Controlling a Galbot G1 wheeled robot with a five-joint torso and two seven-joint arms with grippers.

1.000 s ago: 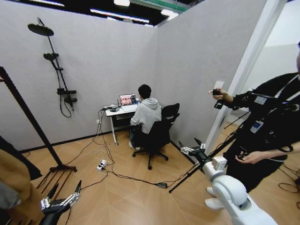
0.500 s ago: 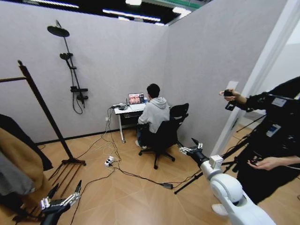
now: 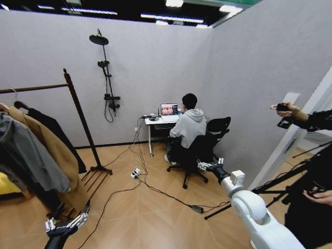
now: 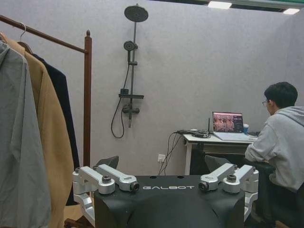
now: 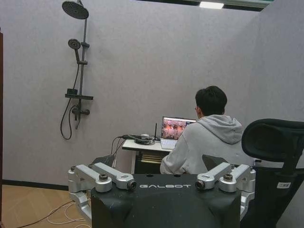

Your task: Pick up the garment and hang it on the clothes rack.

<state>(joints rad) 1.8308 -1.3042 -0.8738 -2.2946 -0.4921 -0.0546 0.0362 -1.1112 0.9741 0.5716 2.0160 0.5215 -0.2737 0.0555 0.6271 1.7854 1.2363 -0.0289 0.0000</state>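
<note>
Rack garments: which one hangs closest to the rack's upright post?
The black jacket hangs nearest the upright of the clothes rack. The tan coat comes next and the grey top is farthest from the post.

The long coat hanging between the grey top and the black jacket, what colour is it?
Tan; the long coat shows best in the left wrist view.

A partitioned lab mock-up: grey panel walls (image 3: 155,78), a wall-hung shower fitting (image 3: 105,72) at eleven o'clock, a laptop desk (image 3: 158,120) at twelve.

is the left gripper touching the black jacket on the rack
Apart. In the head view the left gripper sits low over the floor, with the tan coat's lower end and the rack's base between it and the black jacket hanging on the clothes rack.
</note>
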